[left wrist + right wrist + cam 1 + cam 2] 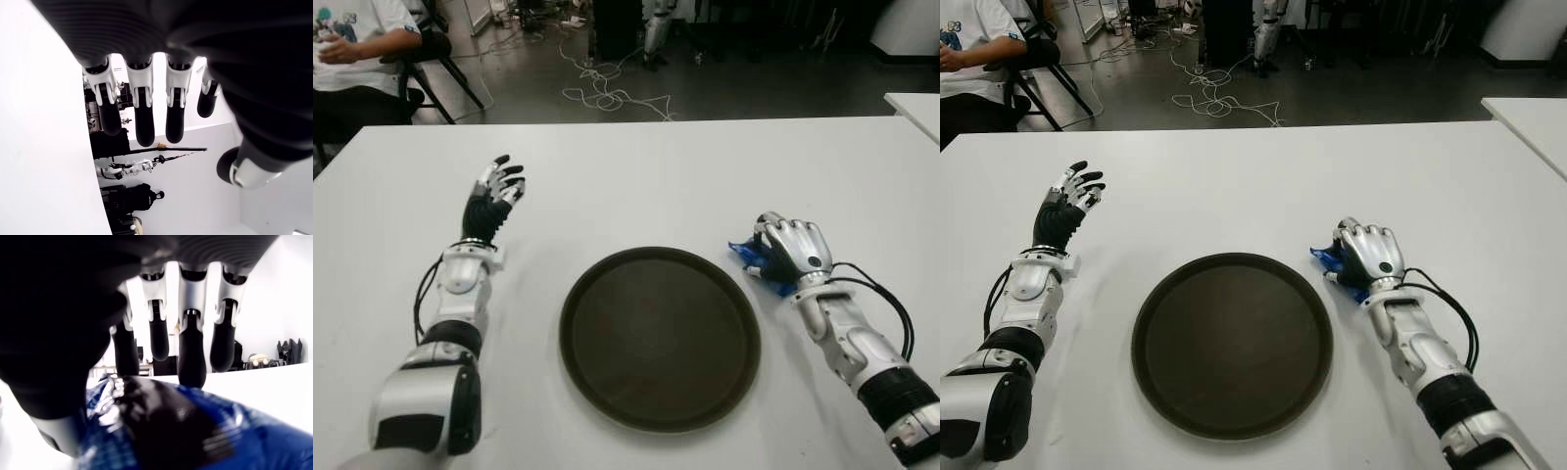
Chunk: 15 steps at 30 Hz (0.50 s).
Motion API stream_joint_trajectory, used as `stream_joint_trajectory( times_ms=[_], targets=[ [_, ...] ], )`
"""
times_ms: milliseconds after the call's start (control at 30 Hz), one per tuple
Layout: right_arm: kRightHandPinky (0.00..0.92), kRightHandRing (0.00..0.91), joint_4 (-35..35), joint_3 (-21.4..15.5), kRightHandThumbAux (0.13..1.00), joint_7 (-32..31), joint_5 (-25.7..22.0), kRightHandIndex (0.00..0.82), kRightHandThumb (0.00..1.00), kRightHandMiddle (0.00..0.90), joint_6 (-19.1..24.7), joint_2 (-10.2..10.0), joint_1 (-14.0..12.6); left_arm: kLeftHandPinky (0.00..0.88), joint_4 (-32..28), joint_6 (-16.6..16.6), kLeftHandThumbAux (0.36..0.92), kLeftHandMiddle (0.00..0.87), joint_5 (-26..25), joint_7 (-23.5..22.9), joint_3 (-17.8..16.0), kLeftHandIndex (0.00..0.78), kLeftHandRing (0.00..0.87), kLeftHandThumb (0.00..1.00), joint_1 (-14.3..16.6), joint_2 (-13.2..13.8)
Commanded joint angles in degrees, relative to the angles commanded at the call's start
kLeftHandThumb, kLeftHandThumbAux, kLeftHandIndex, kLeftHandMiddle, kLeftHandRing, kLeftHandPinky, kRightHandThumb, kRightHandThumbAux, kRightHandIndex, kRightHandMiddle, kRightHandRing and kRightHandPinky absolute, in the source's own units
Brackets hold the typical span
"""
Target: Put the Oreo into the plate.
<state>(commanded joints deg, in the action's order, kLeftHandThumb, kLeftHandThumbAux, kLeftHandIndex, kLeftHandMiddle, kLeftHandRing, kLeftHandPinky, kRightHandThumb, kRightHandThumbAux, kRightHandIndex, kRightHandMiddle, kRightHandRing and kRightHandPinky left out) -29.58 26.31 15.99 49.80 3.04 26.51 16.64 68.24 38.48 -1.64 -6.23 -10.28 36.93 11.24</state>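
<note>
A blue Oreo packet lies on the white table, just right of the round dark plate. My right hand sits on top of the packet, its fingers curled down around it, so only the packet's left corner shows in the eye views. From the right wrist view the packet fills the space under the palm, with the fingertips against its far edge. The plate holds nothing. Left of the plate, my left hand is raised with fingers spread and holds nothing.
A person in a white shirt sits on a chair beyond the table's far left corner. Cables lie on the floor behind the table. Another white table's corner shows at the right edge.
</note>
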Motion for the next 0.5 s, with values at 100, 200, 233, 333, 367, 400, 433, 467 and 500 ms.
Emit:
stream_joint_trajectory(
  times_ms=[100,200,233,333,367,400,433,467,500],
  targets=[
    [0.539,0.584,0.3,0.3,0.774,-0.9,-0.1,0.498,0.081,0.593,0.1,0.3,0.1,0.188,0.0,-0.1,0.598,0.214,0.0,0.0,0.0,0.115,0.197,0.349,0.0,0.0],
    [0.547,0.594,0.5,0.3,0.768,-1.2,-0.3,0.5,0.09,0.605,0.1,0.4,0.0,0.199,0.1,-0.1,0.599,0.216,0.0,0.1,0.0,0.116,0.202,0.338,0.1,0.0],
    [0.548,0.596,0.5,0.3,0.767,-1.2,-0.4,0.502,0.095,0.608,0.1,0.4,0.0,0.2,0.1,-0.1,0.603,0.218,0.1,0.1,0.0,0.12,0.203,0.338,0.1,0.0],
    [0.548,0.603,0.4,0.2,0.768,-1.5,-0.5,0.508,0.104,0.618,-0.1,0.4,0.1,0.2,0.1,0.0,0.612,0.222,0.1,0.2,0.1,0.127,0.205,0.343,0.1,0.0],
    [0.548,0.604,0.4,0.2,0.768,-1.5,-0.5,0.508,0.105,0.62,-0.1,0.4,0.1,0.199,0.1,0.0,0.613,0.222,0.1,0.2,0.1,0.128,0.205,0.344,0.1,0.0],
    [0.548,0.605,0.4,0.2,0.768,-1.5,-0.5,0.509,0.107,0.621,-0.2,0.4,0.1,0.199,0.1,0.0,0.614,0.223,0.1,0.2,0.1,0.129,0.206,0.344,0.1,0.0],
    [0.548,0.606,0.4,0.2,0.768,-1.5,-0.5,0.509,0.107,0.623,-0.3,0.5,0.1,0.196,0.1,0.0,0.613,0.223,0.1,0.3,0.1,0.13,0.205,0.343,0.1,0.0],
    [0.548,0.607,0.3,0.1,0.768,-1.5,-0.6,0.509,0.108,0.623,-0.5,0.5,0.1,0.195,0.1,0.0,0.613,0.223,0.2,0.4,0.1,0.13,0.205,0.343,0.1,0.0],
    [0.551,0.609,0.3,0.1,0.77,-1.5,-0.7,0.511,0.11,0.626,-0.7,0.5,0.1,0.192,0.1,0.0,0.608,0.221,0.2,0.4,0.1,0.129,0.202,0.341,0.1,0.0]
  ],
)
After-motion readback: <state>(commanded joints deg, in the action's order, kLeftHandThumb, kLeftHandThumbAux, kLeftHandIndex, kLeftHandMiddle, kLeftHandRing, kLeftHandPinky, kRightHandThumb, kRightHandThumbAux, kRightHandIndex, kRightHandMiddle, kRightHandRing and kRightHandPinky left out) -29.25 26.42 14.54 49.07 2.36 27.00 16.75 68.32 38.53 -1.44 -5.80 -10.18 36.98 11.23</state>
